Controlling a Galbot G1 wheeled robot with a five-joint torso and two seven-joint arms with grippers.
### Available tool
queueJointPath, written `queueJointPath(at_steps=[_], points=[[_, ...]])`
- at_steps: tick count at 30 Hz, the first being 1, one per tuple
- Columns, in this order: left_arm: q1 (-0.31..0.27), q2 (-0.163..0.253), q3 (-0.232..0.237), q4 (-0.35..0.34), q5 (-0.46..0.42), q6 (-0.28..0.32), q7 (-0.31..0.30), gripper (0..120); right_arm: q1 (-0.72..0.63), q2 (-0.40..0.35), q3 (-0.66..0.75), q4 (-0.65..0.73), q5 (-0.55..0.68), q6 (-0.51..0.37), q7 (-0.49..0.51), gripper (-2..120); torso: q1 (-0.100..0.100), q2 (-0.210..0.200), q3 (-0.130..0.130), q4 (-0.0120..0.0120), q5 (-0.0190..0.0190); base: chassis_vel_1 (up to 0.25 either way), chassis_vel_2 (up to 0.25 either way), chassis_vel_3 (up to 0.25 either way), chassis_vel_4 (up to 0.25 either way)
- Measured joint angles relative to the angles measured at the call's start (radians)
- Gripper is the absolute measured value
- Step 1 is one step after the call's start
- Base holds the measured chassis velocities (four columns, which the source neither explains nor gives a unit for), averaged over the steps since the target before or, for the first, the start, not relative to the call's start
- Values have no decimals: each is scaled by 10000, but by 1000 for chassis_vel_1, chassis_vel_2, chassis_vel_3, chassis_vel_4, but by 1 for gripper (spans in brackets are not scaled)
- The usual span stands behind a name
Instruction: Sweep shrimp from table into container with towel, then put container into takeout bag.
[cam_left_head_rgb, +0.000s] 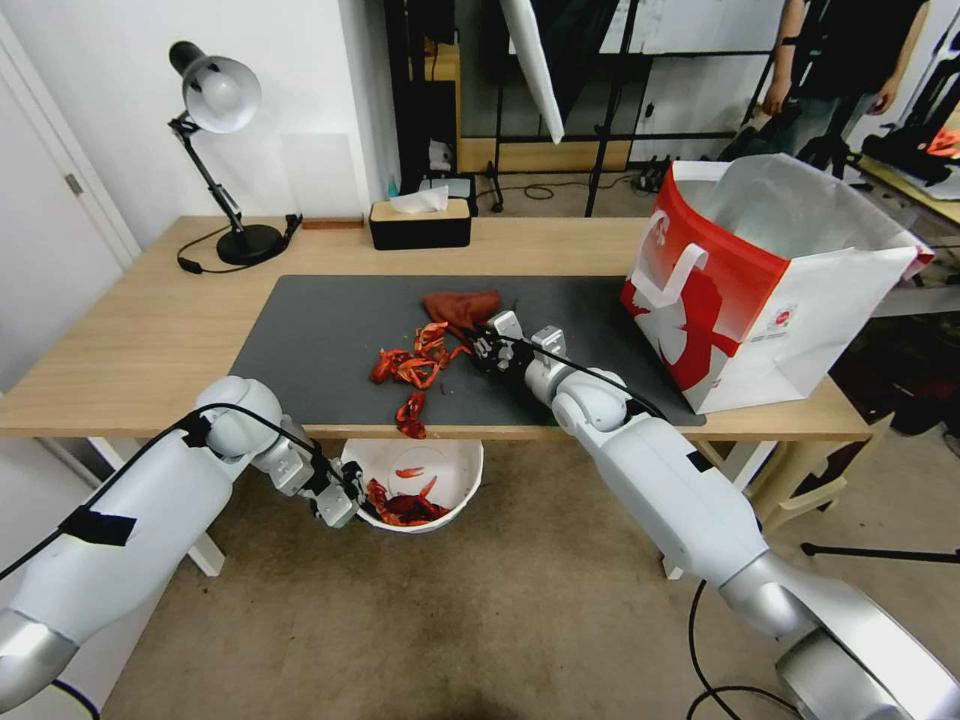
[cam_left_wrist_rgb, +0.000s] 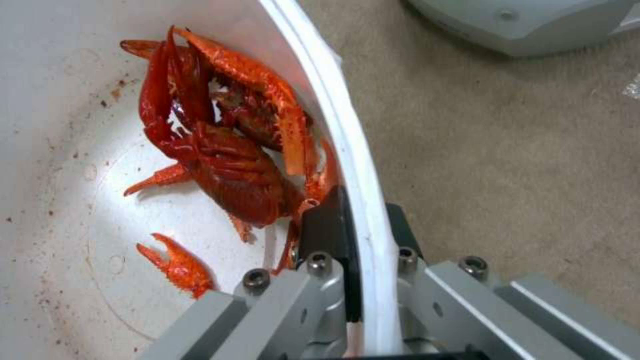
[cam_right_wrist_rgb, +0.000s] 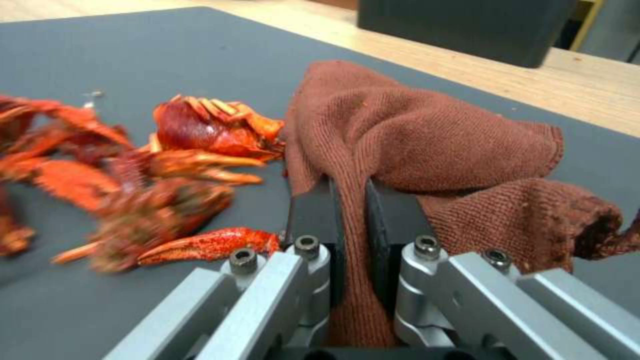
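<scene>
Right gripper (cam_right_wrist_rgb: 350, 200), jaws pinching the towel (cam_right_wrist_rgb: 427, 140), sits beside shrimp (cam_left_head_rgb: 415, 365) on the surface (cam_left_head_rgb: 150, 330); left gripper (cam_left_wrist_rgb: 360, 225), jaws clamping the container (cam_left_head_rgb: 455, 465) rim, holds it below the near edge.

Red-orange shrimp (cam_left_head_rgb: 415, 362) scattered on grey-matted table (cam_left_head_rgb: 150, 330), crumpled rust towel (cam_left_head_rgb: 462, 306) beside, white container (cam_left_head_rgb: 452, 470) below edge, takeout bag (cam_left_head_rgb: 760, 290) upright

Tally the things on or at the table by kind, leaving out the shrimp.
Towel: 1
Container: 1
Takeout bag: 1
Tissue box: 1
Desk lamp: 1
Mat: 1
Total: 6
</scene>
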Motion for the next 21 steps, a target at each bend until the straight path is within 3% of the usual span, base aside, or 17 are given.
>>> queueJointPath(at_steps=[21], points=[[-98, 73, -7, -6, -69, 19, -11, 0, -483, -886, -139, 1081, 486, 156, -1102, 6, 1, -1, 3, -1, 0, 0, 0, 0, 0]])
